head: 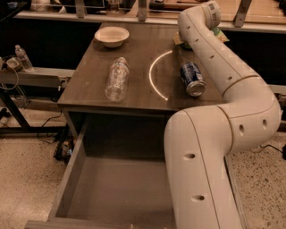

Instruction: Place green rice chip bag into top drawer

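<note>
The green rice chip bag (178,39) lies at the far right corner of the table. Only small green-yellow edges of it show on either side of my arm. My gripper is at the end of the arm, behind the wrist (208,12), right over the bag, and only one tan finger of it shows, at the left of the wrist. The top drawer (71,175) stands pulled out under the table's front edge, with its flat bottom bare.
On the grey table (89,89) lie a blue soda can (192,78) on its side, a clear plastic bottle (117,78) and a white bowl (111,36). My thick white arm (201,170) covers the drawer's right side. A rack with cables (18,67) stands at the left.
</note>
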